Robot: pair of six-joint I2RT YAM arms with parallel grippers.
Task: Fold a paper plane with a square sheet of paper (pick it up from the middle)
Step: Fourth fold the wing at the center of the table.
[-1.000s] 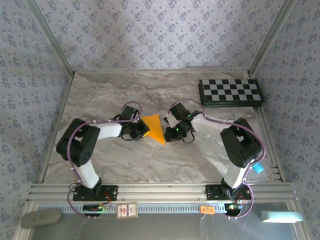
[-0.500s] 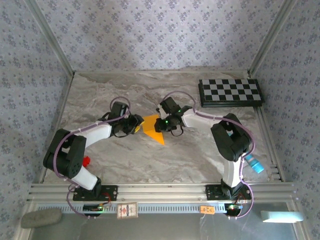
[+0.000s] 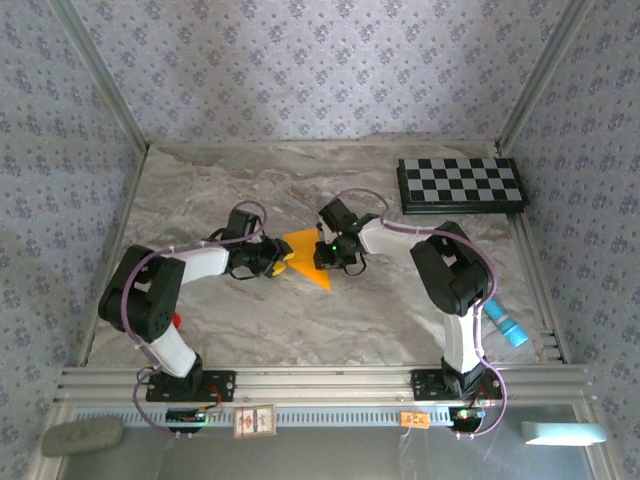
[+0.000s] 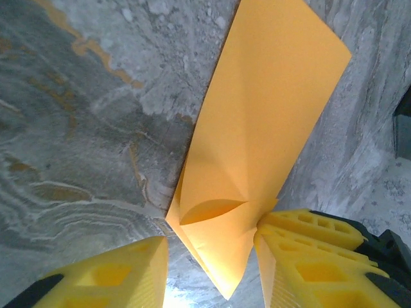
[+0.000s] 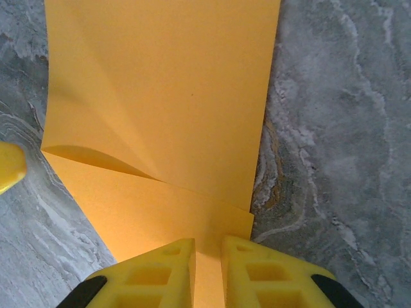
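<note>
The orange-yellow paper (image 3: 308,258) lies on the marble table, folded into a pointed, partly made plane with loose flaps. My left gripper (image 3: 276,258) sits at its left side. In the left wrist view the paper's pointed end (image 4: 225,256) lies between the wide-apart fingers (image 4: 115,276), and the right-hand finger touches the paper's edge. My right gripper (image 3: 336,250) is at the paper's right side. In the right wrist view its fingers (image 5: 157,273) stand almost together over the paper (image 5: 160,96), resting on the lower layer near its corner, with nothing pinched that I can see.
A black-and-white checkerboard (image 3: 460,185) lies at the back right. A small red piece (image 3: 176,320) sits beside the left arm's base link. A blue object (image 3: 506,328) lies by the right rail. Patterned walls enclose the table on three sides.
Both grippers have shifted a little to the left. The right gripper moved left onto the paper's right part. The paper has stayed about where it was.
</note>
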